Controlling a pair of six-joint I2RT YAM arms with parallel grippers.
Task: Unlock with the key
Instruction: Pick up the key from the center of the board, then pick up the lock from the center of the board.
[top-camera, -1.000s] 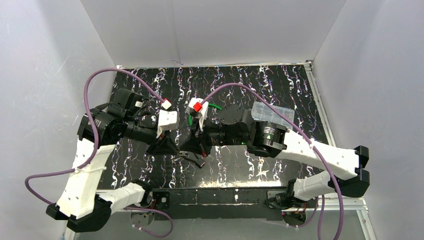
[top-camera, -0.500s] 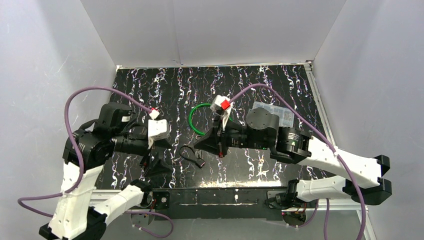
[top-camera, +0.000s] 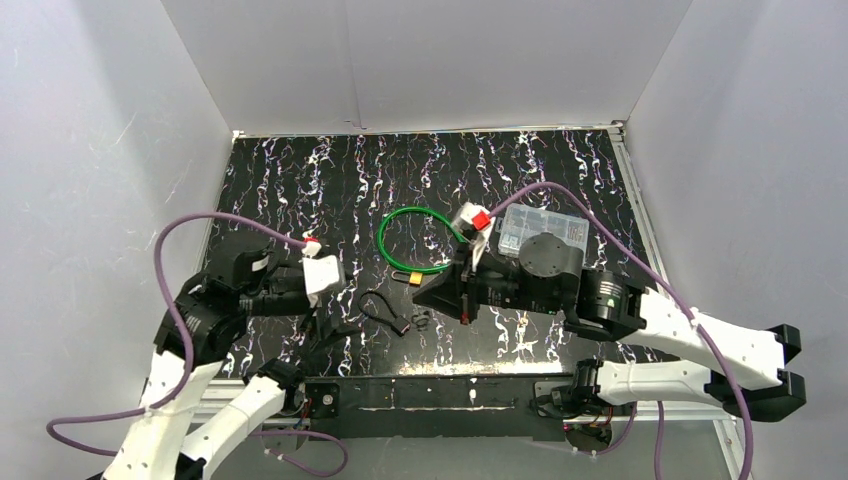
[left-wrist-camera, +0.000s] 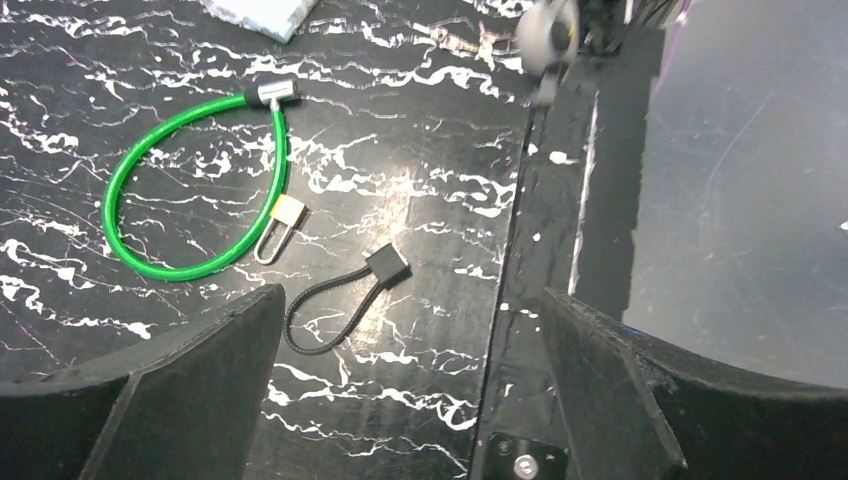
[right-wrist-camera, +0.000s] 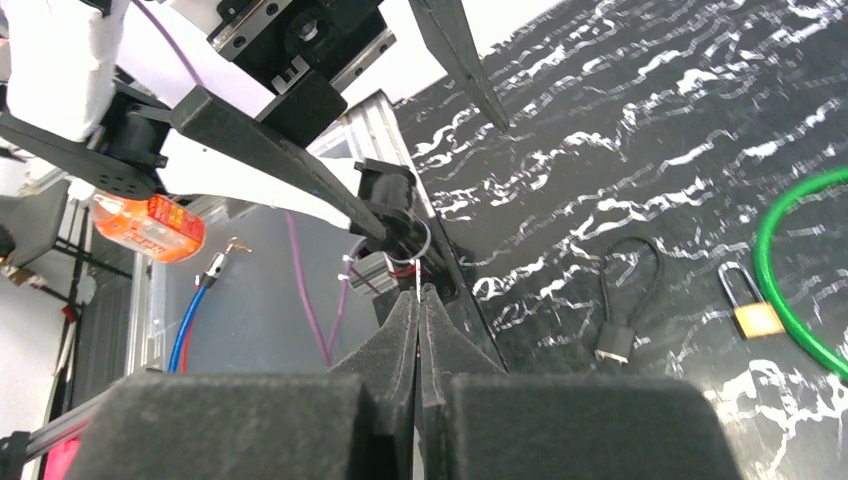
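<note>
Guessing the unlocking's yet to start: padlock (left-wrist-camera: 285, 212) lies beside the cable (left-wrist-camera: 185, 273), left gripper (left-wrist-camera: 410, 300) gaping empty, right gripper (right-wrist-camera: 420, 290) pinching the key (right-wrist-camera: 417, 272).

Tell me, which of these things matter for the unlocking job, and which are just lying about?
For the job:
- brass padlock
- green cable
- key ring, pinched in the right end effector

Lying about:
- black cord loop
- clear plastic box
</note>
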